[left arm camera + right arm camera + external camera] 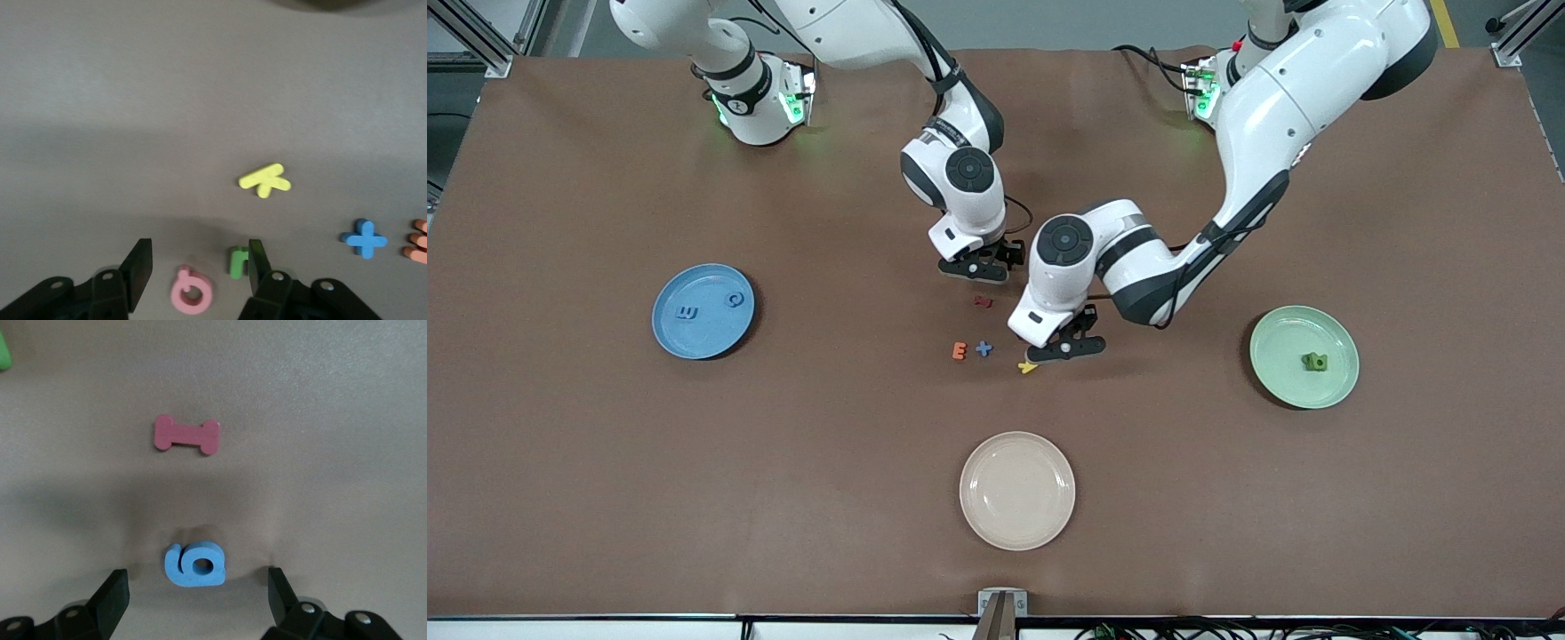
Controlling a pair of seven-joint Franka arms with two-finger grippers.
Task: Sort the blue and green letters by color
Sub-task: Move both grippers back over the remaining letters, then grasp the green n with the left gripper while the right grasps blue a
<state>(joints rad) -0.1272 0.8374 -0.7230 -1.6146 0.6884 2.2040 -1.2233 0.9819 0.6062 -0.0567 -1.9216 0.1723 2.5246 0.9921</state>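
Brown matting covers the desk (pixel 605 462), the largest thing in view. Two white arms reach over its middle. Three round plates come next: a blue plastic plate (pixel 671 333) toward the right arm's end, carrying a small blue 3 (pixel 687 313) and a blue C (pixel 735 300); a pale green plate (pixel 1280 378) toward the left arm's end, carrying a small green letter (pixel 1313 361); and a cream plate (pixel 1017 490) nearest the front camera.

Left claw (pixel 195 263) is low over the desk, its black fingers (pixel 138 270) apart; between them lie a pink flat Q (pixel 191 291) and a small green flat u (pixel 237 261), the green piece touching or just beside one finger. Just past that claw's tips lies a yellow flat k (pixel 265 180), and off to one side a blue plus sign (pixel 364 238) beside an orange E (pixel 418 241).

Right claw (pixel 198 593) is low over the desk too, fingers (pixel 113 595) wide apart with a blue flat 6 (pixel 195 564) lying midway between them, untouched. Just ahead of its tips lies a dark red bone-shaped squiggle (pixel 187 434).
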